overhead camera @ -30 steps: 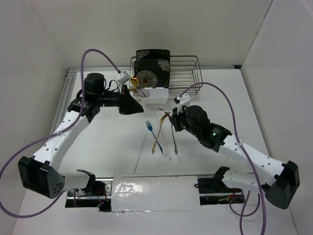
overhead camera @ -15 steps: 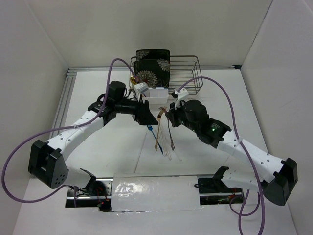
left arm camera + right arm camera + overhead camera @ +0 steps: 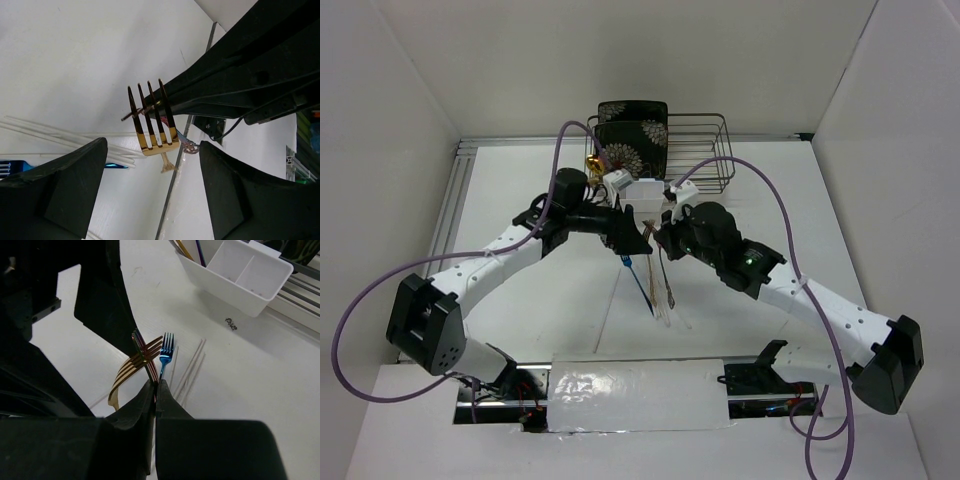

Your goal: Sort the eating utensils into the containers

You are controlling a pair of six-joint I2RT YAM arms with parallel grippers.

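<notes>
Counter (image 3: 260,370) scene, both arms meeting at centre. Right tool (image 3: 155,390) clenched, fingers pressed together on a darker reddish fork, held clear of the counter. A gold fork is hooked across the reddish one's tines.

Left tool (image 3: 152,150) released, jaws standing wide. In the left wrist view the gold fork's tines point up in the gap between its fingers (image 3: 60,190), touching neither.

Blue fork (image 3: 166,346) flat on the counter just beyond the right fingertips, tines toward the caddy. Pale chopsticks (image 3: 192,367) lie loose beside it, roughly parallel, a few fanned apart.

White caddy (image 3: 250,295) sits on the counter farther back, against the front of the black wire rack (image 3: 705,150). Thin handles (image 3: 192,247), one gold and one purplish, stand in its end compartment on the left arm's side.

Black floral plates (image 3: 632,135) upright in the rack's left end.
</notes>
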